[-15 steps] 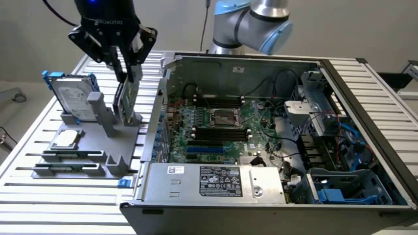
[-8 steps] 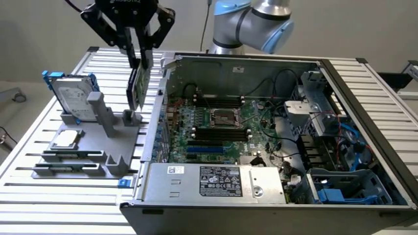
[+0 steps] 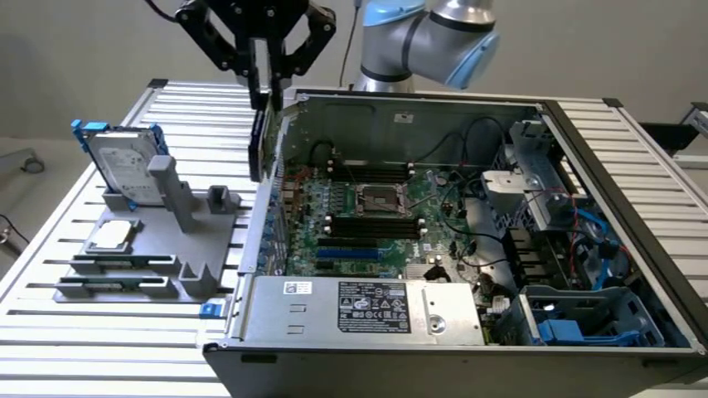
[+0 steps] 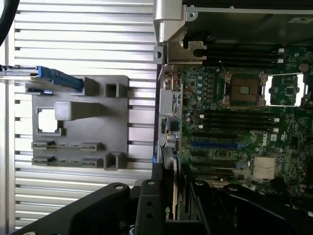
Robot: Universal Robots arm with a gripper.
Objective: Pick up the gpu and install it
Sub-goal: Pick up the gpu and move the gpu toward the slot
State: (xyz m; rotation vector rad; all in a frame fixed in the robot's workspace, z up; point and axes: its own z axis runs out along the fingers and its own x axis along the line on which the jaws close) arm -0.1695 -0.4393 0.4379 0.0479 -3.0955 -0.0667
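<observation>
A robot arm's black fingers [image 3: 282, 62] are clamped on the gpu [image 3: 261, 133], one finger on each flat face. They are above an open computer case [image 3: 420, 98] that lies on a slatted metal surface [image 3: 66, 332]. The gpu hangs straight down from the fingers, held clear of the surface. Its long axis runs level along the case's side wall, and the exterior view shows just its thin dark edge.

In the wrist view the gpu [image 4: 171, 191] is pinched between the fingers [image 4: 148, 205], with a small green logo on the edge nearest them. The card's lower edge points down at the case's side wall [image 3: 273, 207] (I cannot tell whether it touches that wall, or which end carries the metal bracket).

The motherboard [image 3: 366, 215] lies flat inside the case, below the fingers and off to the case side of them. Its blue expansion slot [image 4: 215, 145] runs across the board, away from that wall. By my judgement the card is carried but not seated: it stands short of the slot, its long axis level but turned across the slot's direction.

On the other side of the fingers, away from the case, a grey holder [image 3: 166, 249] carries a hard drive [image 3: 116, 162] in a blue frame and a small square chip [image 3: 111, 236].
</observation>
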